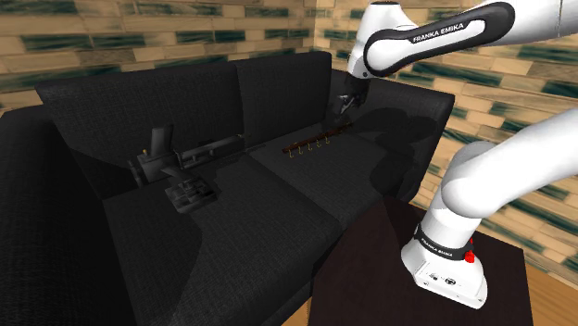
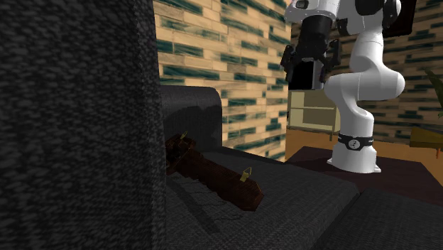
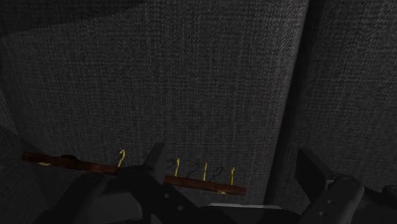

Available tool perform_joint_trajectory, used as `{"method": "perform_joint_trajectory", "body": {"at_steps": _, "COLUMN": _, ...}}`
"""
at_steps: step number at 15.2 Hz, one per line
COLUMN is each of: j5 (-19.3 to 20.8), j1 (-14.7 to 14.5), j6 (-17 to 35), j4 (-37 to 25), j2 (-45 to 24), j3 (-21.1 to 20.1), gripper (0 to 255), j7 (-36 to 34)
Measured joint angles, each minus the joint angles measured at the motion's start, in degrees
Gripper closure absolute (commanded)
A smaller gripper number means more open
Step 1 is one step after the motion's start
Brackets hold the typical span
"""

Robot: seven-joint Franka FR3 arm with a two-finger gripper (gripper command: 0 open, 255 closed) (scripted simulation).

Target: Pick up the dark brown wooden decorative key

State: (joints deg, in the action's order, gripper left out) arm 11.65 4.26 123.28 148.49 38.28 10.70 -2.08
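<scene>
The dark brown wooden key [image 1: 315, 144] is a long bar with small gold hooks, lying flat on the black sofa's seat cushion near the backrest. In the second exterior view the key [image 2: 213, 177] runs along the seat toward the camera. My black gripper [image 1: 345, 106] hangs above the bar's end at the shoulder view's right, clear of it. The same gripper [image 2: 310, 71] is well above the cushion in the second exterior view. In the wrist view the key [image 3: 197, 183] lies behind the left finger [image 3: 154, 167], and the gripper [image 3: 232, 162] stands open with nothing between its fingers.
A black sofa [image 1: 232, 213] with a tall backrest [image 1: 185, 93] and armrests. Black angular objects [image 1: 176, 171] lie on the cushion at the shoulder view's left. My dark stand [image 1: 435, 287] is at the lower right. A pale shelf [image 2: 312, 110] and brick-patterned walls [image 1: 111, 37] stand behind.
</scene>
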Motion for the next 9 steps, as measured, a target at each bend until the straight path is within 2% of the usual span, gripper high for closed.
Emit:
{"method": "perform_joint_trajectory", "body": {"at_steps": 5, "j5": 0.92, "j1": 0.87, "j6": 13.85, "j4": 1.96, "j2": -7.90, "j3": 4.84, "gripper": 0, "j7": 2.50}}
{"method": "perform_joint_trajectory", "body": {"at_steps": 9, "j5": -0.40, "j1": 0.31, "j6": 24.61, "j4": 1.69, "j2": -15.76, "j3": 9.25, "gripper": 0, "j7": 5.70}}
